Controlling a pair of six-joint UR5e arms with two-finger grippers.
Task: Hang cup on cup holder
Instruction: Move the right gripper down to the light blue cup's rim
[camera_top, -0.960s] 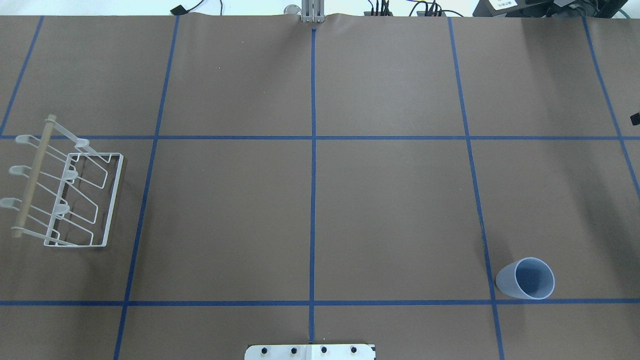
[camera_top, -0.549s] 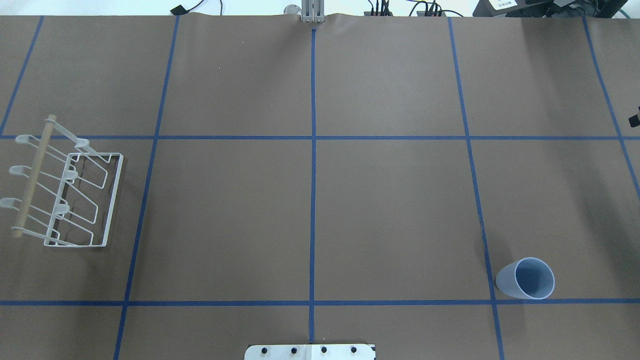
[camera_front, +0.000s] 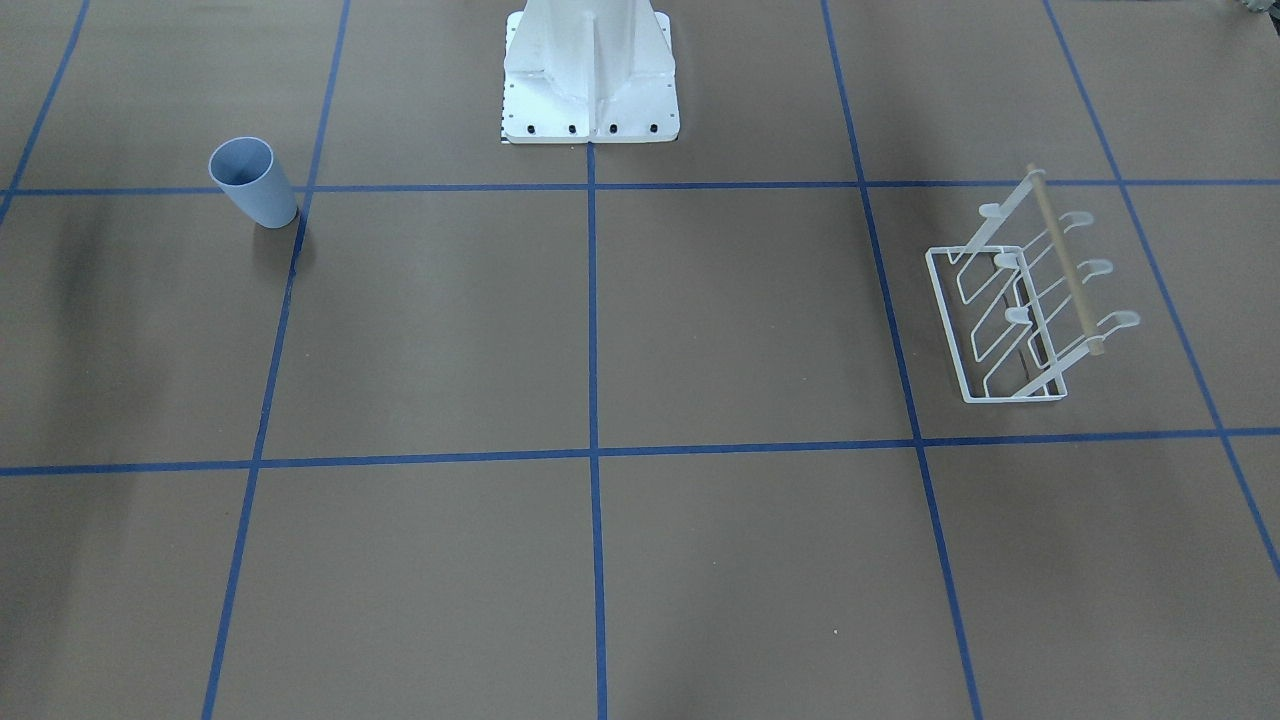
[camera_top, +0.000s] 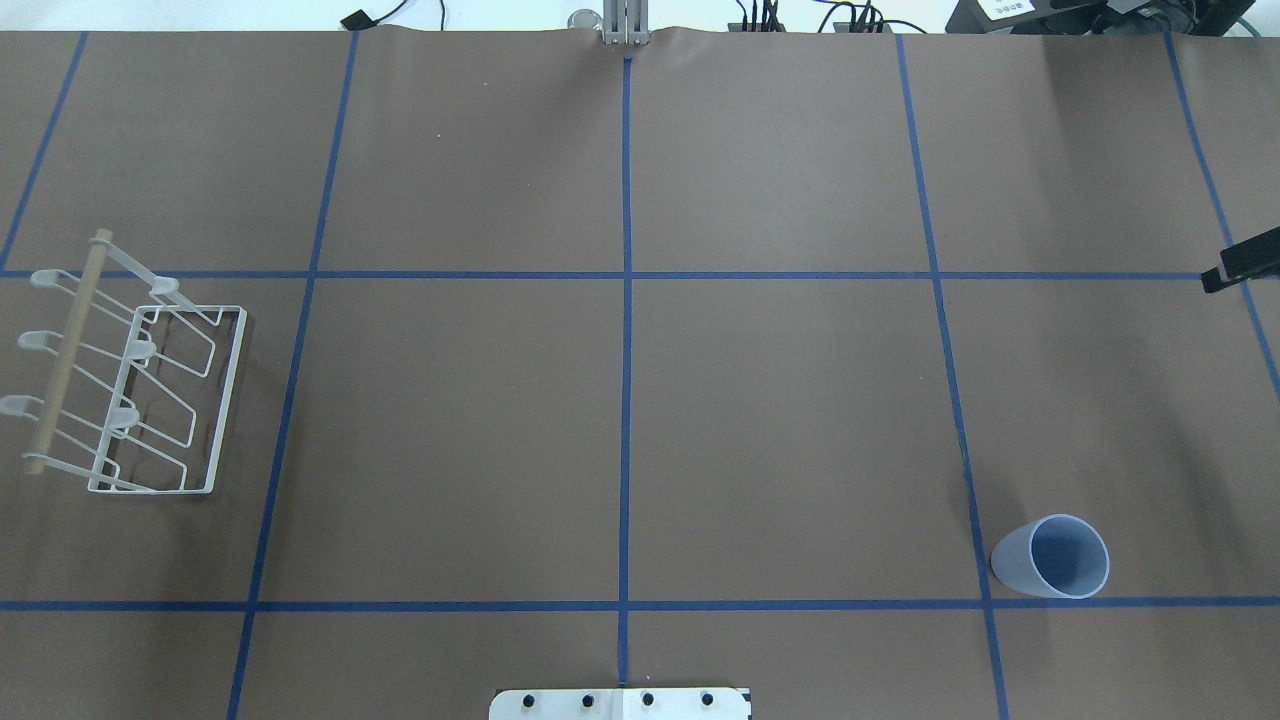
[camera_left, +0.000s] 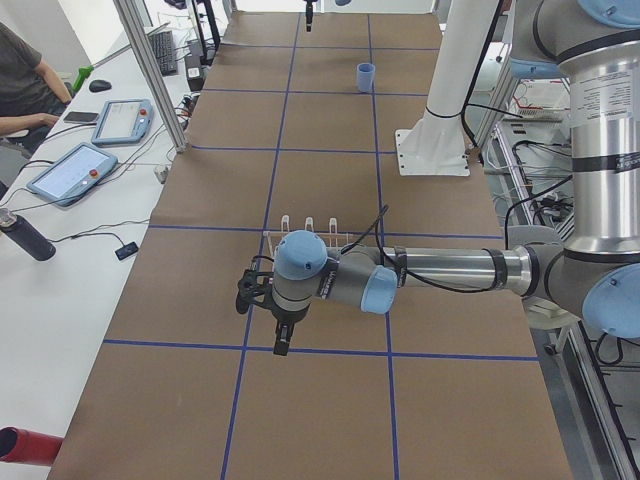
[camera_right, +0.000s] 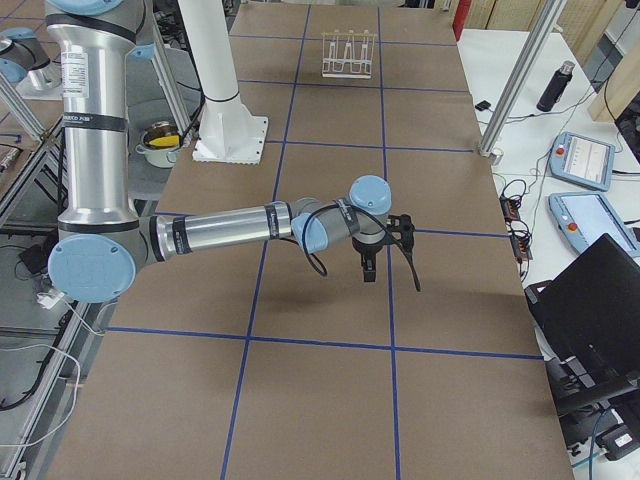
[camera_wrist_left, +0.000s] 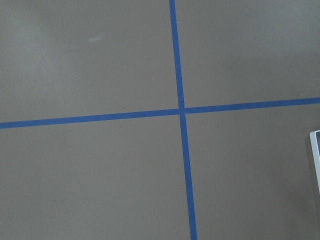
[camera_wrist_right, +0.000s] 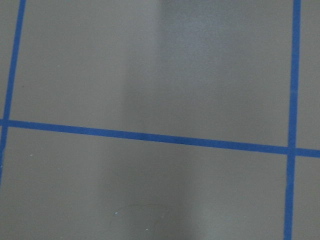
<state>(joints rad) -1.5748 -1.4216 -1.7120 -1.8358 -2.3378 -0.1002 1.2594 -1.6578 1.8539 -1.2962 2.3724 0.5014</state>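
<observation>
The pale blue cup (camera_top: 1052, 558) stands upright, mouth up, on the table's near right; it also shows in the front view (camera_front: 254, 183) and the left side view (camera_left: 366, 76). The white wire cup holder (camera_top: 130, 385) with its wooden rod stands at the far left, and shows in the front view (camera_front: 1020, 305) too. My right gripper (camera_top: 1240, 262) only pokes in at the overhead view's right edge, well beyond the cup, and I cannot tell its state. My left gripper (camera_left: 283, 343) hangs over the table just outside the holder, and I cannot tell its state.
The white robot base (camera_front: 590, 75) stands at the table's near middle. Blue tape lines (camera_top: 626, 300) divide the brown table into squares. Tablets (camera_left: 75, 170) and an operator (camera_left: 25, 80) are on a side bench. A white edge (camera_wrist_left: 316, 160) shows in the left wrist view.
The right gripper's dark tip has moved further in from the overhead view's right edge, leftward. Cup and holder have not moved.
</observation>
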